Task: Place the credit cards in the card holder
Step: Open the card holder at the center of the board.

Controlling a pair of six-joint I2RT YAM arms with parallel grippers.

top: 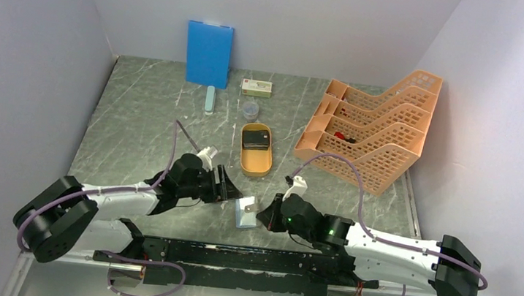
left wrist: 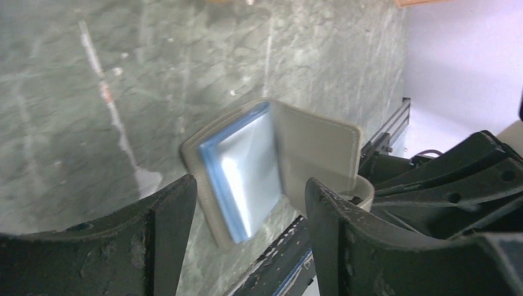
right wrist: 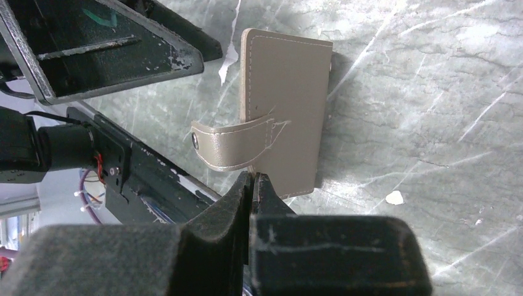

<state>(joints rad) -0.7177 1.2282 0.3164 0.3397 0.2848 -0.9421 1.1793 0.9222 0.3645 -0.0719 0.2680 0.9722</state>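
the left claw (top: pixel 228 186) stands spread wide, both fingers still short of the half-open card holder (left wrist: pixel 271 166). the holder sits on the desk (top: pixel 143 128) near its front edge, between the two arms. the right claw (right wrist: pixel 251 179) is clenched tight, its tips at the holder's edge by the strap (right wrist: pixel 234 145); i can't tell if it pinches the flap. the credit cards (top: pixel 255 140) lie in the orange tray (top: pixel 242 165) farther back.
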